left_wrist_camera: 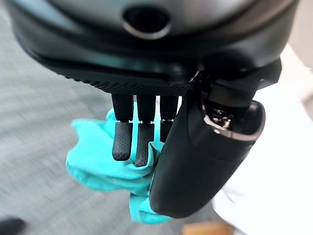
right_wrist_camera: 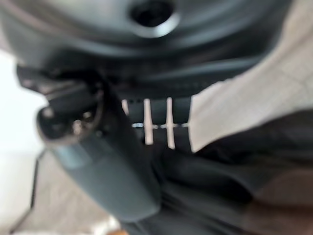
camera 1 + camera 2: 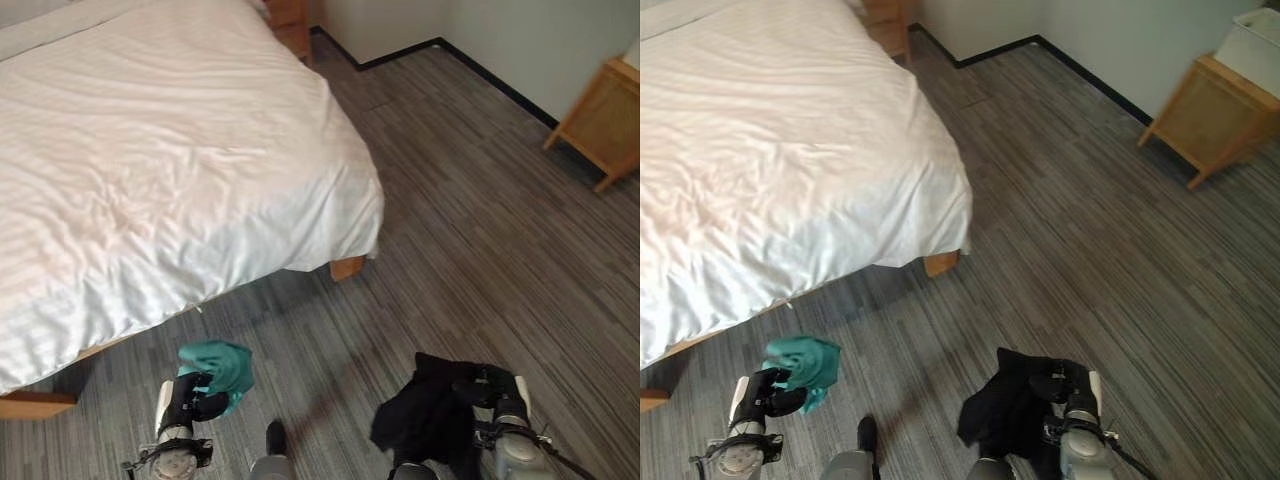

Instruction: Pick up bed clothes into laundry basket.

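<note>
Left hand point(image 3: 198, 398) low at the near left, over the floor point(image 3: 480, 250), fingers point(image 1: 122, 142) and thumb curled round a teal cloth point(image 3: 222, 365); the left wrist view confirms it: fingertips pressed into the teal fabric, thumb clamped across from them, cloth bunched and hanging below the grip. The cloth is off the floor, in the hand, just out from the bed's near edge. Right hand point(image 3: 492, 388) low at the near right, clamped on a black garment point(image 3: 425, 415); the right wrist view shows the fingers sunk into dark fabric with the thumb over it, so it is gripping. The garment is bunched and drapes down on the inner side of the hand, toward the middle between the arms. The two hands are well apart, each with its own piece of clothing. Bed point(image 3: 150, 170) takes up the far left: white duvet, lightly creased, overhanging the frame, with a wooden leg point(image 3: 347, 267) showing at the corner and more wood frame at the near left edge. The teal cloth is near that overhang but not touching it. Grey striped carpet floor runs from the bed corner toward the far right. A wooden cabinet point(image 3: 1215, 115) stands at the far right against the wall, with a white box point(image 3: 1258, 45) on top. Another wooden piece point(image 3: 290, 25) sits beside the bed's far corner. Dark skirting point(image 3: 470, 65) runs along the wall base. Nothing lies on the floor between the hands and the bed corner.
</note>
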